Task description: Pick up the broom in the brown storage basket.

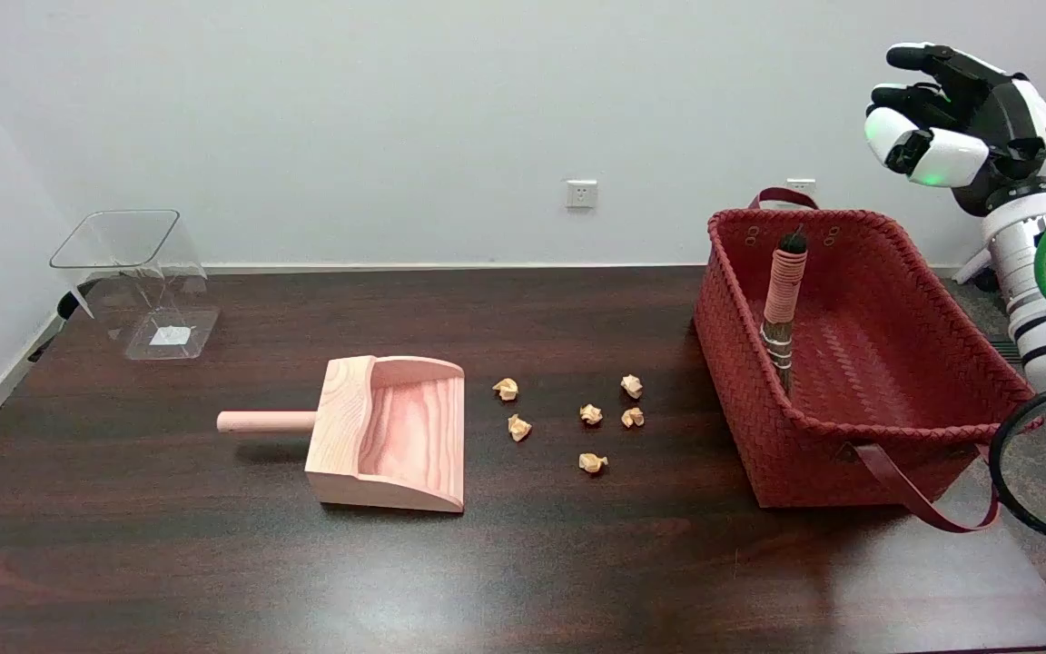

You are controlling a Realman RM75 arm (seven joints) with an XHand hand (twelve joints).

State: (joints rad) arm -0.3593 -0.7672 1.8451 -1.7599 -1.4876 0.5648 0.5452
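While the dark wooden bench [169, 563] lies before me, I see the pale wooden dustpan [391, 431] nearest, then crumpled paper scraps [591, 415]. Farther right, the small brown-bristled broom [782, 304] stands inside the reddish-brown woven storage basket [895, 472]. Beyond, my right hand [963, 123] hovers, fingers [913, 56] spread, holding nothing.

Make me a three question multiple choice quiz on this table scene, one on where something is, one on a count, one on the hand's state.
1. Where is the broom?
A. in the basket
B. on the dustpan
C. in the clear bin

2. How many crumpled paper balls lie on the table?
A. three
B. six
C. nine

3. The right hand is:
A. gripping the broom
B. pressing the dustpan
C. raised, holding nothing

Answers: 1 A, it leans against the basket's left wall; 2 B, six lie between dustpan and basket; 3 C, it hangs above the basket.
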